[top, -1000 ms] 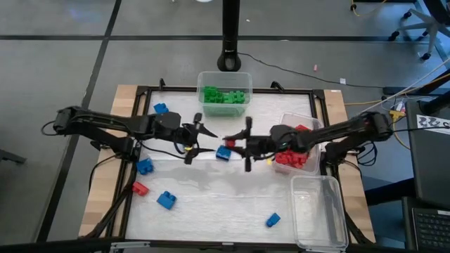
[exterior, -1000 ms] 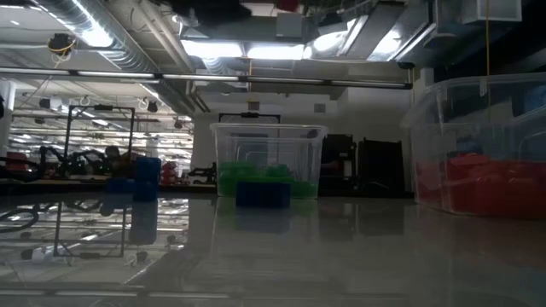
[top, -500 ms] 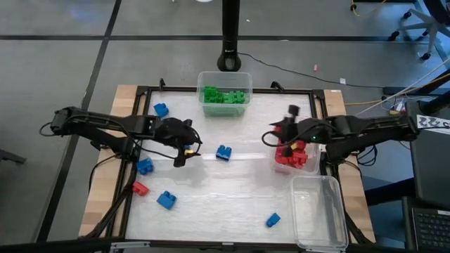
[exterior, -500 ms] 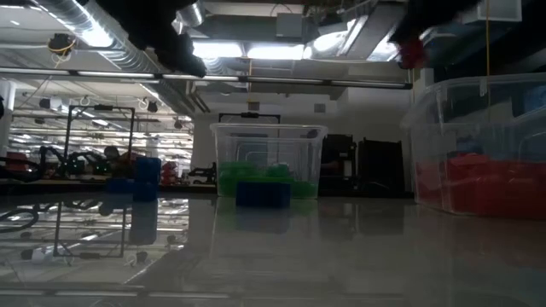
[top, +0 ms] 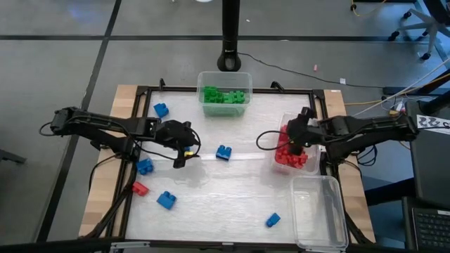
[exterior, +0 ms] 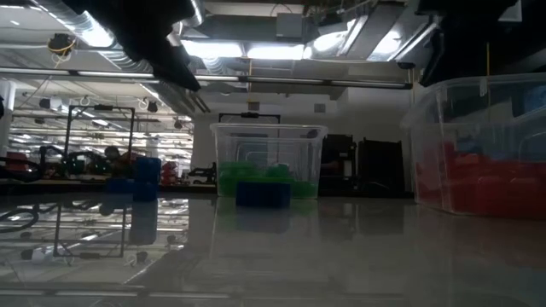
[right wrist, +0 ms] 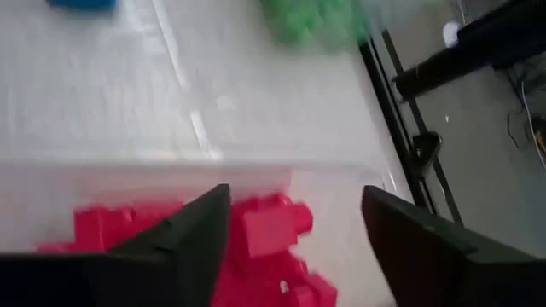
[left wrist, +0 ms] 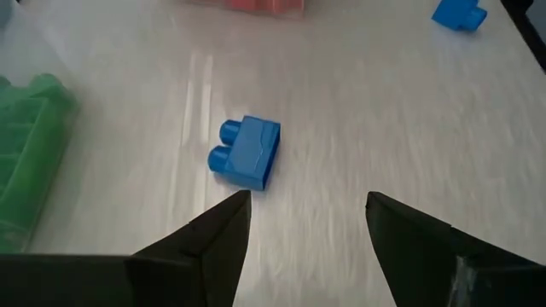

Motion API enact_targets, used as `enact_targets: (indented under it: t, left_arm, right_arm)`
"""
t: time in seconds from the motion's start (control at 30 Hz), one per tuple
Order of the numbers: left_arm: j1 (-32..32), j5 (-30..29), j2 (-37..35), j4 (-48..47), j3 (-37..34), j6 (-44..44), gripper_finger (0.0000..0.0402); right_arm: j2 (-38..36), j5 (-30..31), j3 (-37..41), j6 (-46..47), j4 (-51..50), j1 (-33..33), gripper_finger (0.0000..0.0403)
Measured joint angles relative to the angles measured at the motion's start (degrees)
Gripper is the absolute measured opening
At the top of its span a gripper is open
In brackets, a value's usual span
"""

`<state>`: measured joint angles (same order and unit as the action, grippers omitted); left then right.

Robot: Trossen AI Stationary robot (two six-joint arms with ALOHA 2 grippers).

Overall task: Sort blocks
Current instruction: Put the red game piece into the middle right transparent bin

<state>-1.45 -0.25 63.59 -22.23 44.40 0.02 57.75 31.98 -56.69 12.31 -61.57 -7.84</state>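
Right gripper point(top: 294, 138) shifted over red blocks point(right wrist: 256, 234), fingers apart (wrist view only); left gripper point(left wrist: 303, 213) spread near blue block point(left wrist: 246, 153).

Green blocks point(left wrist: 26, 162) cut off, blurred.

Left arm comes in from the left edge, stretched toward centre; left end effector point(top: 184, 146) sits left of centre, raised off the tabletop. Its fingers point(left wrist: 205, 247) are spread apart with nothing between them. Right arm comes in from the right edge, bent inward; right end effector point(top: 294, 135) hangs at the right side, pointing down. Its fingers point(right wrist: 183, 243) are parted and empty in the right wrist view.
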Motion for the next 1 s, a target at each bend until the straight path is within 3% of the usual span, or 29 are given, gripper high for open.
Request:
enact_targets:
  t: [0.23, 0.57, 0.77, 1.0]
  left_arm:
    - [0.1, 0.0, 0.0, 0.5, 0.0, -0.4, 0.0221]
    - [0.0, -0.5, 0.3, -3.3, 0.0, -7.2, 0.0221]
    - [0.0, -0.5, 0.7, 3.2, -3.6, -7.5, 0.0221]
    - [0.0, -0.5, 1.1, 17.1, -10.8, -8.7, 0.0221]
  right_arm:
    - [4.4, -2.1, 0.0, -13.2, 21.3, 0.0, 0.0341]
    - [23.9, -12.8, 0.0, -33.2, 51.4, 0.0, 0.0355]
    - [33.7, -13.7, 0.0, -31.3, 60.3, 0.0, 0.0356]
    - [38.9, -15.2, 0.0, -23.2, 62.3, 0.0, 0.0356]
